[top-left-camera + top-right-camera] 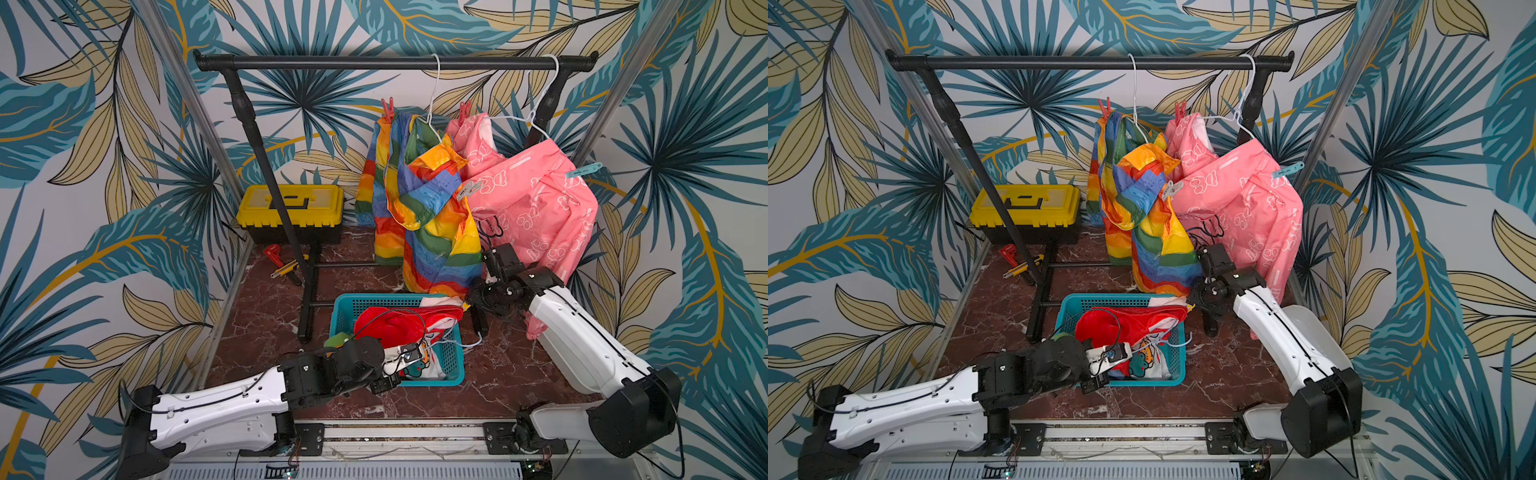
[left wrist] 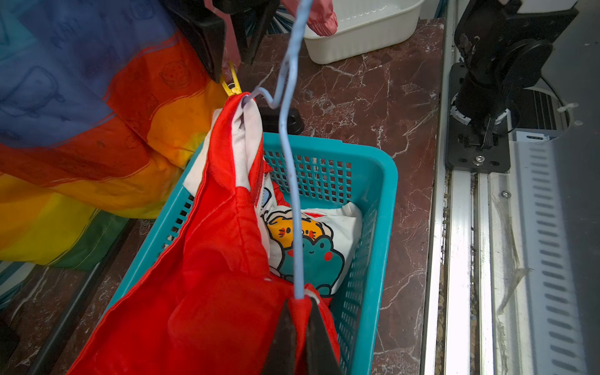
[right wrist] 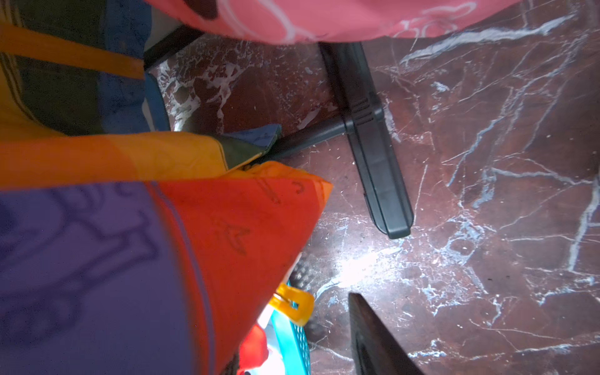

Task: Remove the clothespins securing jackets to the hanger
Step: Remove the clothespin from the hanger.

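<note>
Left gripper (image 2: 300,303) pinched shut on red jacket (image 2: 211,276) over teal basket (image 2: 386,181). Right gripper (image 1: 471,302) fingers stood apart at yellow clothespin (image 2: 231,85), which was clipped on the jacket's hanger (image 2: 289,162) end.

Thin cloth red jacket (image 2: 207,292); perforated plastic basket (image 2: 388,181); glossy marble-look tabletop (image 3: 487,146); translucent plastic yellow clothespin (image 3: 293,306).

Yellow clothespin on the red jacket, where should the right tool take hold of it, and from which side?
Pinch the yellow clothespin across its two free handle legs, which stick out away from the red jacket. Its mouth bites the fabric on the light blue hanger, so come from the open handle end, probably squeezing the legs together.
</note>
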Controlling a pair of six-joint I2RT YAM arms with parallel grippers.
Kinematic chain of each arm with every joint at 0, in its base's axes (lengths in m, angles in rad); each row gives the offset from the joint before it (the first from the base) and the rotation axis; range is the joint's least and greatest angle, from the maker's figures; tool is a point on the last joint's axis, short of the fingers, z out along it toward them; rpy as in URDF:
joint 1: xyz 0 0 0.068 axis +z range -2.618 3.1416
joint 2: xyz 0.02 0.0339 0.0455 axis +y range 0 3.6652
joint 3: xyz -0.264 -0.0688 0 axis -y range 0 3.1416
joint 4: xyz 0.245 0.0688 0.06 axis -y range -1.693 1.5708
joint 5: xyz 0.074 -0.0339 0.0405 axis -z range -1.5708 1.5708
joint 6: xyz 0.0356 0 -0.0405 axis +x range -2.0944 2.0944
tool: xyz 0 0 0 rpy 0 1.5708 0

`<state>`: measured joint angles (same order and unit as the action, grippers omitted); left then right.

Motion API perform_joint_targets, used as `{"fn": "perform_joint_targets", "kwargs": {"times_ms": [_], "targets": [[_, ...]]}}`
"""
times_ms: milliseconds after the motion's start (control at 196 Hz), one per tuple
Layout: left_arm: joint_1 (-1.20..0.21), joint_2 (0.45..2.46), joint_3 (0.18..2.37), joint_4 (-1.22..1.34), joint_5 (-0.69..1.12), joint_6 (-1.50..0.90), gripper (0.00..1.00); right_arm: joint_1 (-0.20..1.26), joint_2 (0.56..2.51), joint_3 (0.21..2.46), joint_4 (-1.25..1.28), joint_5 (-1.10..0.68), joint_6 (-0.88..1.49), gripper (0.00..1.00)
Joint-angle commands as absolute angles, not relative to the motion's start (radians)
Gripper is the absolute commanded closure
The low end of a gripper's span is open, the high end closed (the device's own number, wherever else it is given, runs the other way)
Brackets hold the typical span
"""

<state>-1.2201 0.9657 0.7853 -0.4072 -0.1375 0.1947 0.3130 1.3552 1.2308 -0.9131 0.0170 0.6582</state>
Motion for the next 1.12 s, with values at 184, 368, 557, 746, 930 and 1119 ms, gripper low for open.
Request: {"fn": "perform_joint_targets", "kwargs": {"times_ms": [184,368,557,746,930,1119], "targets": [[-1.233,0.963,0.772,-0.364,-0.123,0.205,1.00,0.311,1.421,1.265,-0.890,0.032,0.678,0.53],[-1.234,0.975,0.772,-0.359,-0.121,0.207,1.00,0.311,1.429,1.265,-0.883,0.023,0.688,0.61],[-1.234,0.988,0.782,-0.354,-0.134,0.199,1.00,0.311,1.427,1.267,-0.886,0.006,0.705,0.68],[-1.233,1.000,0.798,-0.353,-0.137,0.190,1.00,0.311,1.414,1.256,-0.891,0.014,0.711,0.72],[-1.233,1.007,0.807,-0.354,-0.133,0.183,1.00,0.310,1.400,1.236,-0.885,0.012,0.719,0.76],[-1.233,1.008,0.805,-0.354,-0.135,0.176,1.00,0.311,1.384,1.230,-0.896,0.024,0.717,0.89]]}}
